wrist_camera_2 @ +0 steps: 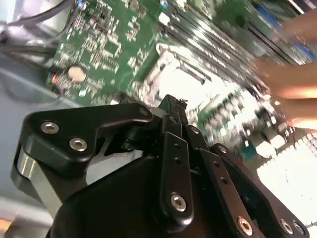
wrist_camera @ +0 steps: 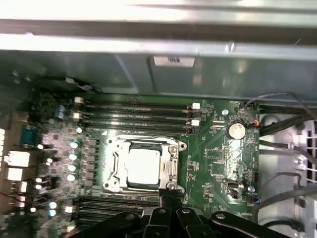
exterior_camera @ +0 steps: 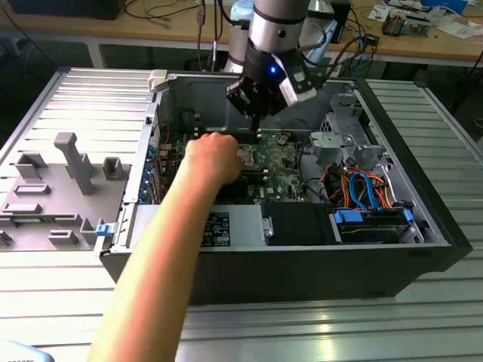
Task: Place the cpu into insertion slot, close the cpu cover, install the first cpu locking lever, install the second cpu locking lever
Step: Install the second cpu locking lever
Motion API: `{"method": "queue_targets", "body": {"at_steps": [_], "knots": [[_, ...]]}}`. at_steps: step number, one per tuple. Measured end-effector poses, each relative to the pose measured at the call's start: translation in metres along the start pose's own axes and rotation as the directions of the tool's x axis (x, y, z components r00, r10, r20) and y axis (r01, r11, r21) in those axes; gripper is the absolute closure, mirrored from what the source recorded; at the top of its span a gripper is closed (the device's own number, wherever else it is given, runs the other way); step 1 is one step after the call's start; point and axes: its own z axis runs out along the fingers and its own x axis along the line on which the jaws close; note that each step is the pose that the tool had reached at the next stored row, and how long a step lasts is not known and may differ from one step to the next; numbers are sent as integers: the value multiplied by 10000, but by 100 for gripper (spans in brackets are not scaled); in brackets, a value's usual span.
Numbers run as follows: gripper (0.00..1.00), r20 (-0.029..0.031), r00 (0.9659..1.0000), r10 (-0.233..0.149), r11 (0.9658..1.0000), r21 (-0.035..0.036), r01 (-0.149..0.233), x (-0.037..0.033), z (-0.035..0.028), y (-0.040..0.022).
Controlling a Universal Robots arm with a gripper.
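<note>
Exterior high, wrist views close above cpu (wrist_camera: 143, 166)

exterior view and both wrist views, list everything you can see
computer case: one, black, open, on slatted grey table
motherboard: one, green, inside the case
cpu: one, silver-grey, mid-board
cpu cover: one, silver, framing the cpu
memory slots: several, dark, alongside the cpu
cables: several, orange and blue, exterior view's right of case
fixtures: several, grey, on the table
robot arm: one, silver and black, above board, jaws shut
person's hand: one, inside case
</note>
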Motion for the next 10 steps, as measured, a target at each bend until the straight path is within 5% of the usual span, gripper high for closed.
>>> {"method": "queue_targets", "body": {"at_steps": [3,5,6,10], "knots": [[89,178,9989,428,9991,-8,-428,139,-440,109],[89,252,9978,613,9981,-11,-613,200,-631,156],[89,274,9974,664,9978,-13,-664,217,-685,170],[89,277,9974,671,9977,-13,-671,219,-692,172]]}}
